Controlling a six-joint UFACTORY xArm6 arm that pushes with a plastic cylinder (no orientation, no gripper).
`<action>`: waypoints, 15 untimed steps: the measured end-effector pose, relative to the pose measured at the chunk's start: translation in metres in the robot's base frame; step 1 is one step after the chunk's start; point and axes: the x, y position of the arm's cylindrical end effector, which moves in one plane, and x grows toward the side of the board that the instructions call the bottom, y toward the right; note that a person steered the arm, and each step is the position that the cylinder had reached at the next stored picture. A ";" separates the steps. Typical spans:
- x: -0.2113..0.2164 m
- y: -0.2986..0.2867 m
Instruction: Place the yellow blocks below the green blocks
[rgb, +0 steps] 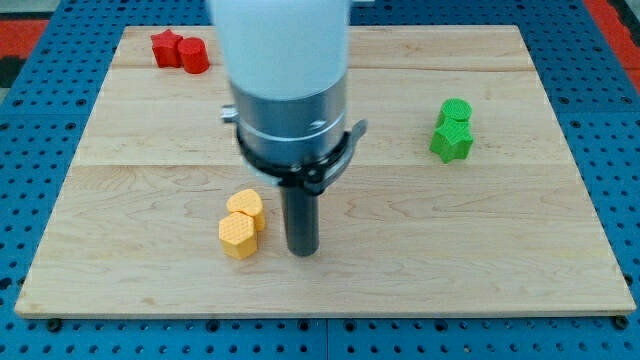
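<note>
Two yellow blocks sit touching at the view's lower left of centre: an upper yellow block (245, 207) and a lower yellow hexagonal block (237, 237). Two green blocks sit touching at the view's right: a round green block (455, 111) above a green star-shaped block (452, 141). My tip (303, 250) rests on the board just right of the yellow blocks, a small gap away from them, and far left of the green blocks.
A red star block (165, 47) and a red round block (193, 55) sit touching at the view's top left. The wooden board (560, 250) lies on a blue perforated table. The arm's white and grey body (288, 90) hides the board's top middle.
</note>
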 end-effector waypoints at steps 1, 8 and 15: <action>-0.061 -0.026; -0.033 0.014; -0.033 0.121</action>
